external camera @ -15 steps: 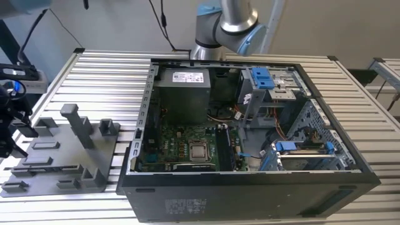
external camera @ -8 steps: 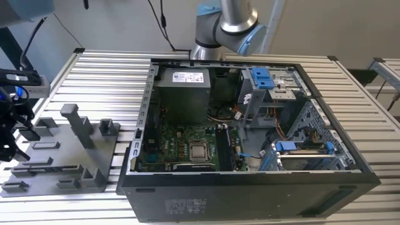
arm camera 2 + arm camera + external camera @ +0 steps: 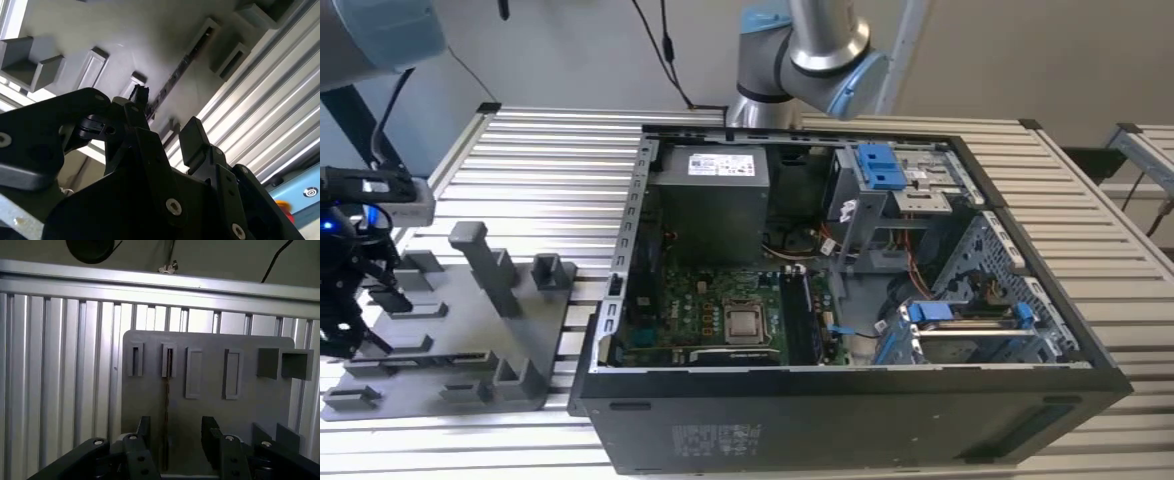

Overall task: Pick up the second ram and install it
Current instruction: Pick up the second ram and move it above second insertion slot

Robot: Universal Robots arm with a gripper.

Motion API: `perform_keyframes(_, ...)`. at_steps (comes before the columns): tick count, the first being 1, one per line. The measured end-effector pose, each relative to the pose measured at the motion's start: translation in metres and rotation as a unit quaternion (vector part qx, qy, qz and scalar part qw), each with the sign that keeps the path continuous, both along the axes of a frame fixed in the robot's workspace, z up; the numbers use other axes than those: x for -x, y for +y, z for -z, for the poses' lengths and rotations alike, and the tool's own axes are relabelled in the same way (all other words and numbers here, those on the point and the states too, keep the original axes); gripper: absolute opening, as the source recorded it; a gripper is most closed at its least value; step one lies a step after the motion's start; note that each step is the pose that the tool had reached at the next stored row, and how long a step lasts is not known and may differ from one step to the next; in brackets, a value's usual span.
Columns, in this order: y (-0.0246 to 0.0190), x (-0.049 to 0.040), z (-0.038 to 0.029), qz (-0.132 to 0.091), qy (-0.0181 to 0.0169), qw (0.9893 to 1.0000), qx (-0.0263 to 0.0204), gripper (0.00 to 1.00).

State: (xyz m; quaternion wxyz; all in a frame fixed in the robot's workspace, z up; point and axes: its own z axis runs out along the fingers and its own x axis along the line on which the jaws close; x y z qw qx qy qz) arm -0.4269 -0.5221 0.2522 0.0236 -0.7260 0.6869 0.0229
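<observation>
Exterior view: we see the slatted metal table point(image 3: 534, 150) carrying both the case and the tray on one level, which we judge keeps both within the arm's reach.
Computer case point(image 3: 854, 420): lies on its side with the panel off, so the motherboard point(image 3: 707, 300) faces up for access from above.
Tray point(image 3: 467, 330): grey, just beside the case at the exterior view's left. Its slots and posts keep parts standing on edge.
Gripper point(image 3: 347, 290): poised over the tray, fingers point(image 3: 145, 435) spread and holding nothing.
Second ram point(image 3: 166, 400): stands on its long edge in a tray slot, between the spread fingers and nearer one. We judge it unclamped.
Markings: a white label sits on the power supply point(image 3: 707, 200). We do not transcribe it.
</observation>
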Motion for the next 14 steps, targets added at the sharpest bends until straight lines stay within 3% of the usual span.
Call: perform_keyframes(14,-0.0007,-0.0001,0.0253,-0.008,-0.0017,1.0000,0.0000,0.54)
